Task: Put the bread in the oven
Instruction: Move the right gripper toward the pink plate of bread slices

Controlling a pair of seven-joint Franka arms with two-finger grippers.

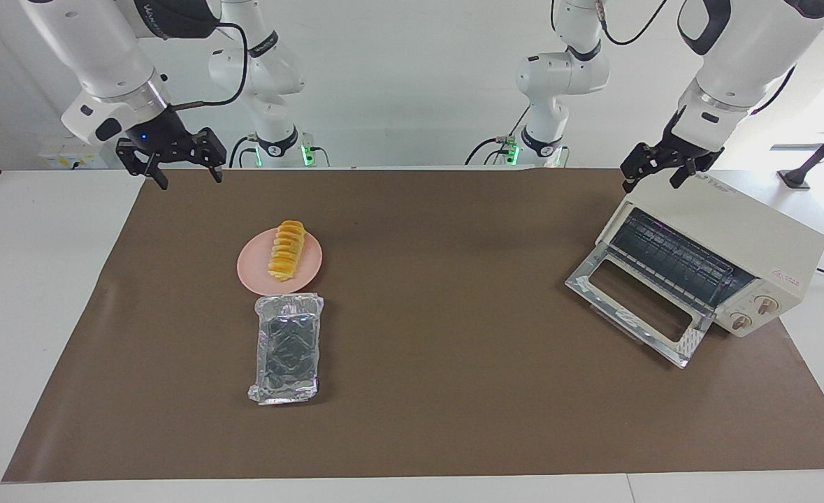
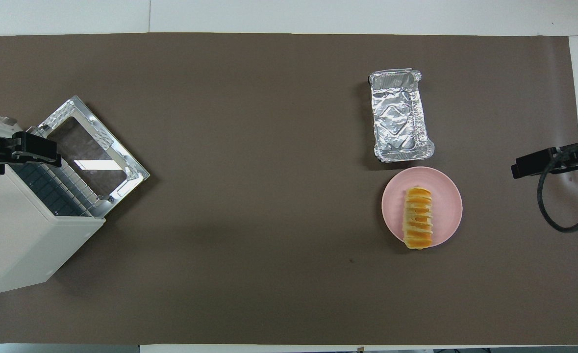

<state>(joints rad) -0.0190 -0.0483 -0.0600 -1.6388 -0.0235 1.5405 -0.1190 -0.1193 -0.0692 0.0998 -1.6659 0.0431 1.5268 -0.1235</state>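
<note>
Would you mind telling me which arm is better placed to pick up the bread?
Probably the right: its open gripper hangs at the bread's end of the table, while the left gripper is up over the oven.

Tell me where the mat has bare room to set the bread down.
Bare mat runs between the plate holding the bread and the oven. It's crowded where the foil tray adjoins the plate, and before the oven's lowered door.

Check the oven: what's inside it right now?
Through the dropped door, the oven shows only its wire rack; no bread on what shows. Its deeper interior is hidden.
</note>
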